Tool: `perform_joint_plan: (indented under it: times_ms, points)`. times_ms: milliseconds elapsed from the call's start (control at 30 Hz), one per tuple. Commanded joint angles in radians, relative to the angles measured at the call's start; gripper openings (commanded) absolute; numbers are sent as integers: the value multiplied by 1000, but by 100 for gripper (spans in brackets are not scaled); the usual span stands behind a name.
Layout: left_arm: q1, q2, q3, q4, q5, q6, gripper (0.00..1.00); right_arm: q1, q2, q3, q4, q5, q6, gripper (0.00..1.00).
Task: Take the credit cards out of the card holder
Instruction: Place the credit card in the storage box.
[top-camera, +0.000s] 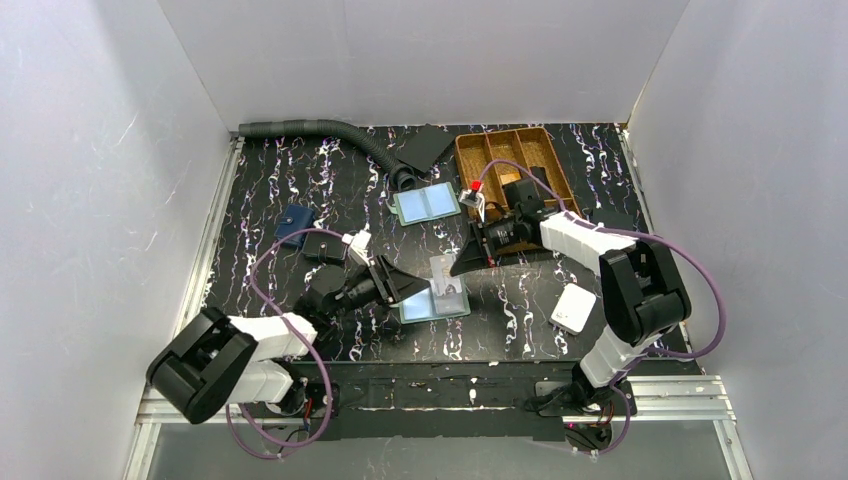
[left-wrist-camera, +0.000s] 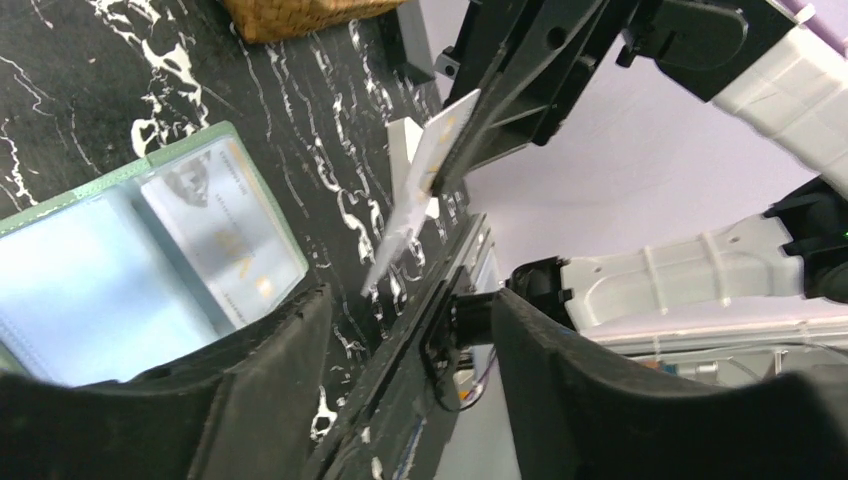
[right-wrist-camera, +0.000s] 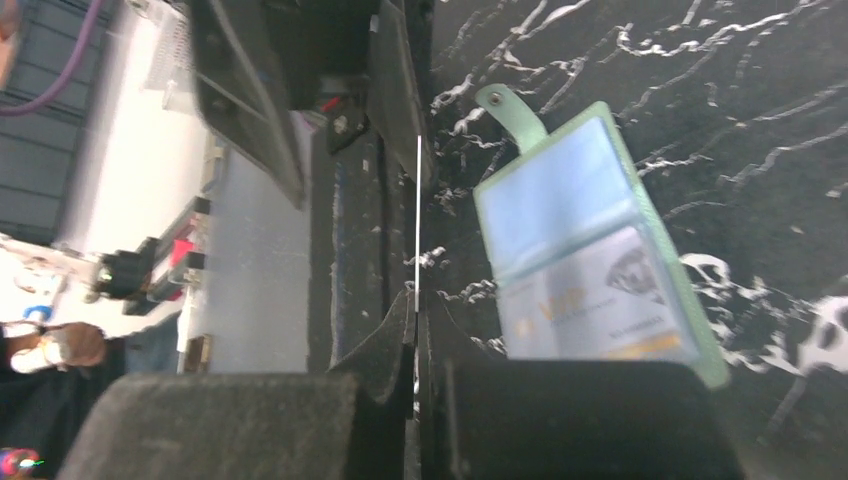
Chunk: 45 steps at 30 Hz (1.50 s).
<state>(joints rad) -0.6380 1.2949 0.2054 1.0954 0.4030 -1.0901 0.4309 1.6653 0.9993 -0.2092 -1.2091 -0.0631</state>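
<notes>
The card holder (top-camera: 420, 310) lies open on the black mat, teal-green at the edges, with its tab (right-wrist-camera: 510, 110) pointing away. One credit card (right-wrist-camera: 600, 300) sits in its clear pocket (left-wrist-camera: 225, 235). My right gripper (top-camera: 463, 264) is shut on another pale credit card (left-wrist-camera: 420, 190), held edge-up just above the mat beside the holder; in the right wrist view that card is a thin white line (right-wrist-camera: 417, 210) running out from between the shut fingers (right-wrist-camera: 417, 300). My left gripper (left-wrist-camera: 410, 340) is open with nothing in it, at the holder's back-left corner.
A second holder with two pale-blue panels (top-camera: 427, 204) lies further back. A wicker tray (top-camera: 468, 158) stands at the back right, and a grey hose (top-camera: 320, 130) at the back left. A blue wallet (top-camera: 293, 225), a black pouch (top-camera: 325, 248) and a white box (top-camera: 573, 308) lie around.
</notes>
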Motion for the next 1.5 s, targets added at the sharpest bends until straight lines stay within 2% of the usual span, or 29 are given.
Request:
perform_joint_plan:
  times_ms: [0,67,133,167,300,467,733,933,1233,1467]
  points:
    - [24,-109,-20,-61,-18,69,66,-23,-25,98,-311,104,-333,1]
    - [31,-161,-49,-70,-33,86,78,-45,-42,116,-368,128,-400,1]
    - [38,-212,-77,-82,-52,91,97,-80,-62,131,-412,139,-452,1]
    - [41,-237,-92,-90,-63,87,98,-103,-73,135,-422,144,-465,1]
    - [54,-323,-144,-130,-101,60,98,-209,-118,131,-424,159,-482,1]
    - [64,-388,-151,-162,-67,69,98,-325,-158,142,-423,201,-491,1]
    - [68,-400,-144,-186,-19,75,98,-414,-199,216,-408,357,-503,1]
    - [71,-416,-131,-247,-14,110,98,-417,-147,376,-543,548,-724,1]
    - [75,-405,-122,-272,4,144,98,-382,96,746,-911,742,-1139,2]
    - [77,-424,-135,-292,3,155,98,-224,192,768,-979,1039,-1244,1]
